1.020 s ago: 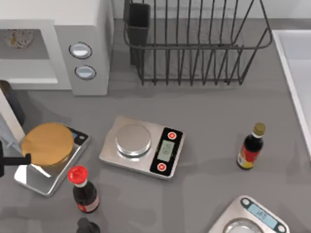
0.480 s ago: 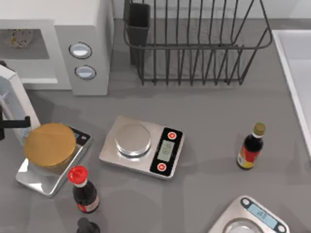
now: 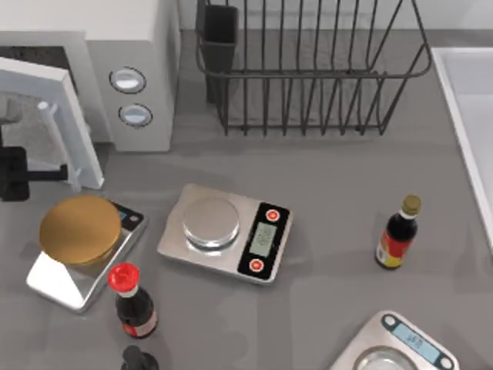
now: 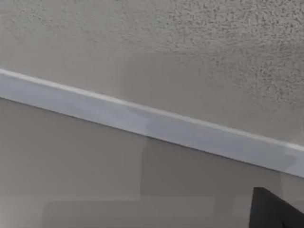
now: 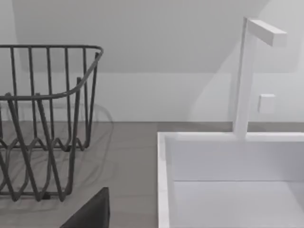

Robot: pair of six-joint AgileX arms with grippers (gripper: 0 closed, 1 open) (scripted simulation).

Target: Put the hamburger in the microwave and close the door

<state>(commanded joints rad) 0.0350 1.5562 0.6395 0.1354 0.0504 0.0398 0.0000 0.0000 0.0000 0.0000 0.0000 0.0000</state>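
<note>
The white microwave (image 3: 115, 31) stands at the back left, its grey panel carrying two round buttons (image 3: 127, 79). The door (image 3: 46, 92) stands at an angle, partly swung across the opening. Its thin white handle (image 3: 60, 146) faces the table. My left gripper (image 3: 31, 176) is at the far left edge, right against the handle's lower end. In the left wrist view the door's speckled window (image 4: 190, 38) and white lower frame (image 4: 142, 118) are very close. The hamburger is hidden behind the door. One dark finger (image 5: 90, 213) of my right gripper shows in the right wrist view.
A golden-brown disc (image 3: 79, 230) lies on a steel scale (image 3: 58, 281) just in front of the door. A second scale (image 3: 223, 231) sits mid-table, a third (image 3: 397, 347) at front right. Bottles (image 3: 131, 301) (image 3: 399, 231), a wire rack (image 3: 308, 69) and a white sink (image 5: 228, 180) stand around.
The door has swung from wide open to about halfway shut. My left gripper moved toward the back with it. The hamburger inside is now covered by the door.
</note>
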